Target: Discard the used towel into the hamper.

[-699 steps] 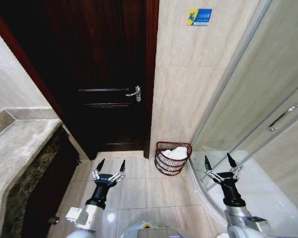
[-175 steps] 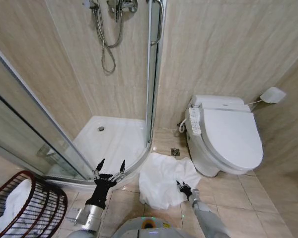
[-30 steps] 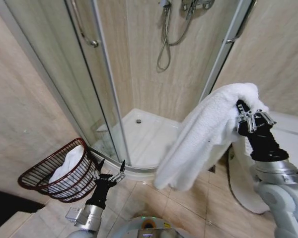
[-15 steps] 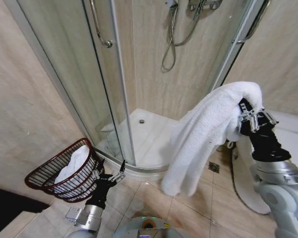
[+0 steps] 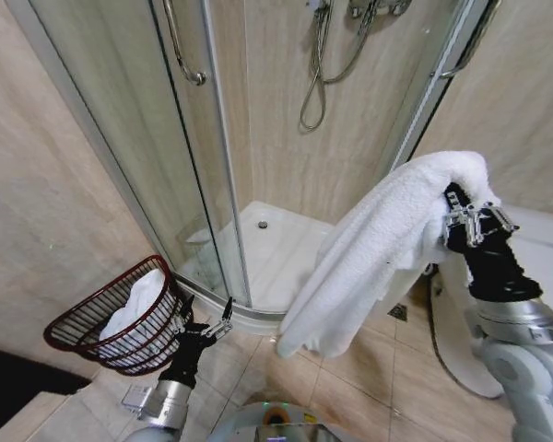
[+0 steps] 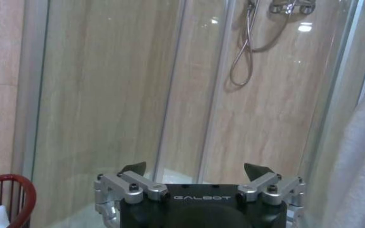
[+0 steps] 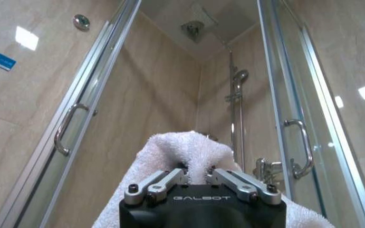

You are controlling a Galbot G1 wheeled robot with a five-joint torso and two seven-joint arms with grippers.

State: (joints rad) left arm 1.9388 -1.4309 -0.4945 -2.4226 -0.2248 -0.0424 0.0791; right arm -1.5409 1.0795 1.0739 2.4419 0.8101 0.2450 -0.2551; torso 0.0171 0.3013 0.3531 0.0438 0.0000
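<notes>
Two grippers in play: the right gripper [image 5: 467, 218] is riding high, fingers pinched tight on the white towel [image 5: 378, 253], which is draping down toward the floor tiles. The left gripper [image 5: 205, 324] is idling low with its fingers spread, just beside the hamper [image 5: 74, 323] against the shower's curved edge. Pickup done, carry underway, drop remaining. Since half a second ago, the towel's tail is swinging closer leftward.

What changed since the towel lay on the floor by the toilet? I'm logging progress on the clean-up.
The right tool has taken hold of the towel and lifted it off the floor; it now hangs high beside the shower. The head camera has swung toward the hamper. The left tool stays low, open and idle, and the hamper keeps its white cloth.
</notes>
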